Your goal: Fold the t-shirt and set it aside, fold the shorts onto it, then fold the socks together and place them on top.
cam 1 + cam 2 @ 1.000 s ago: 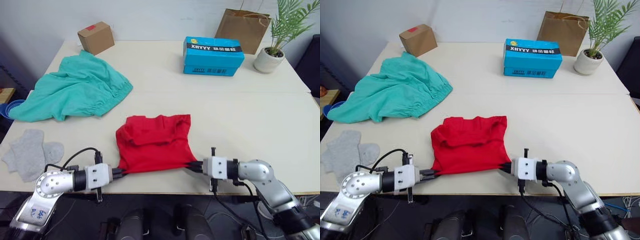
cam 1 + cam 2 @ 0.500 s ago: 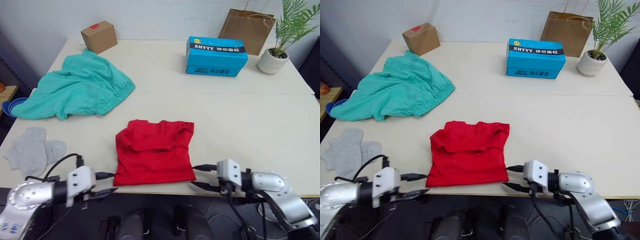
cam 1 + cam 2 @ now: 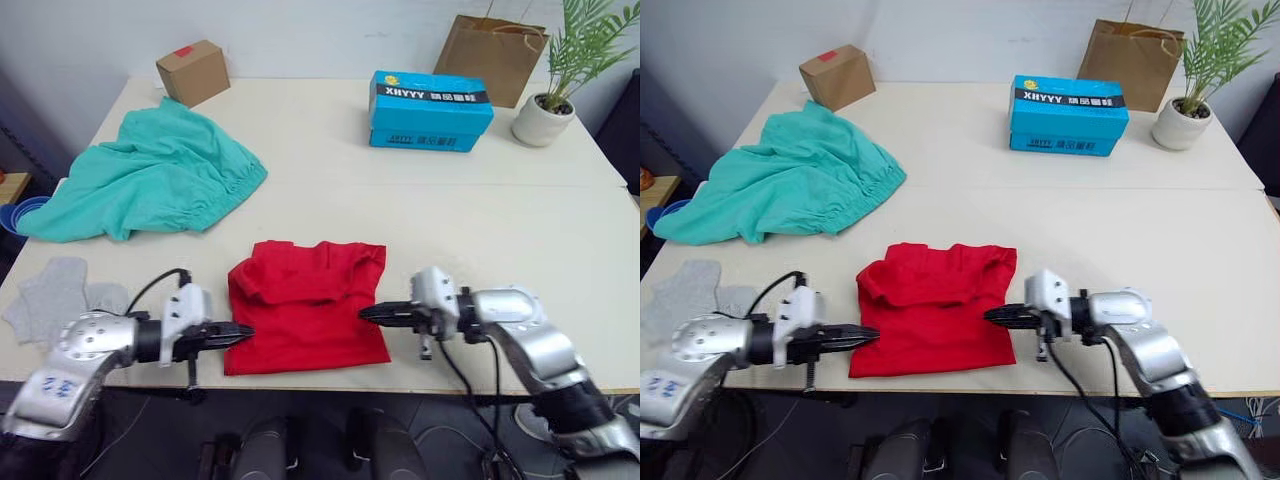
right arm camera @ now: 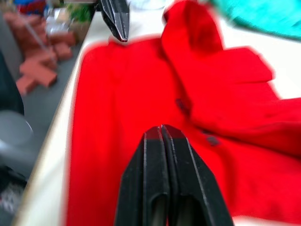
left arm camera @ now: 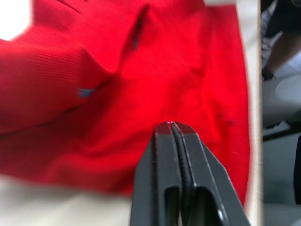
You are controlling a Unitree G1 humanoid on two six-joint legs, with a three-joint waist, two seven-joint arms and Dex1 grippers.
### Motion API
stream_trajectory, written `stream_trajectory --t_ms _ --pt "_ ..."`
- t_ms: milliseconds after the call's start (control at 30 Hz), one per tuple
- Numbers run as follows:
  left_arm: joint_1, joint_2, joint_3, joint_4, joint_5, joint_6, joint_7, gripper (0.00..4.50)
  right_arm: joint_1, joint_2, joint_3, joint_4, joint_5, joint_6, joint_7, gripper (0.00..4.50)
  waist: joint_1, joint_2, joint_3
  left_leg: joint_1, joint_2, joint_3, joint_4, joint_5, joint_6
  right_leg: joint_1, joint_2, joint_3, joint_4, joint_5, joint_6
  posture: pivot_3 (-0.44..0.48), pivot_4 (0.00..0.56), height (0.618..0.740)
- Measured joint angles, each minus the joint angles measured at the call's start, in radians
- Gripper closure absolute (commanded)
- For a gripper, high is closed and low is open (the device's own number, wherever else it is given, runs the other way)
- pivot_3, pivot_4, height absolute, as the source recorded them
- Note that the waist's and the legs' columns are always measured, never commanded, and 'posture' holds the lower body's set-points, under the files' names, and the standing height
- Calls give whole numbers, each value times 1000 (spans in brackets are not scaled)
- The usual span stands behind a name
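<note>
I had both grippers at the near edge of the table (image 3: 520, 240), one at each side of the t-shirt (image 3: 305, 305). My left gripper (image 3: 243, 334) pointed in at the shirt's near-left corner with its fingers pressed together on nothing, the tips over the cloth. My right gripper (image 3: 366, 313) came in from the other side, fingers likewise pressed together and empty, tips at the shirt's right side.

The t-shirt lay partly folded close to the near edge, a rough square with a bunched ridge across its far half. The shorts (image 3: 145, 180) lay spread and untouched toward the far-left corner, and the socks (image 3: 62, 298) sat at the left edge near the front, well apart from the shirt.

As I judged it, the shirt fold was still in hand and nothing was stacked yet. To finish it well I would have opened both pairs of fingers before going lower, then taken the two near corners at matching points, so the hem rose level. Each pinch should catch every layer, or the under layer would trail. I would have carried the near hem over toward the ridge in one even move and laid it down flat. Pulling unevenly would have skewed the square or dragged it off the near edge.
</note>
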Motion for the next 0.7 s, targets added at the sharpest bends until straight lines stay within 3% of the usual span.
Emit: stream_trajectory --t_ms 267,500,700 --pt "-125 -129 -25 142 89 -58 105 4451 -118 144 42 217 -137 -123 -72 4500 1 0 0 0 0 -2 6 1 1 1 -3 1 4 1 1 0 150 740" --pt "-222 -165 -14 200 104 -58 142 4451 -206 188 30 370 -174 -158 -130 4500 -3 0 0 -1 0 -2 7 1 1 1 -2 0 5 1 1 0 150 740" --pt "-359 -228 -11 325 142 -73 225 4451 -313 239 -42 539 -225 -248 -289 4500 -9 0 0 -1 0 -2 8 2 2 1 -2 0 6 1 1 0 150 740"
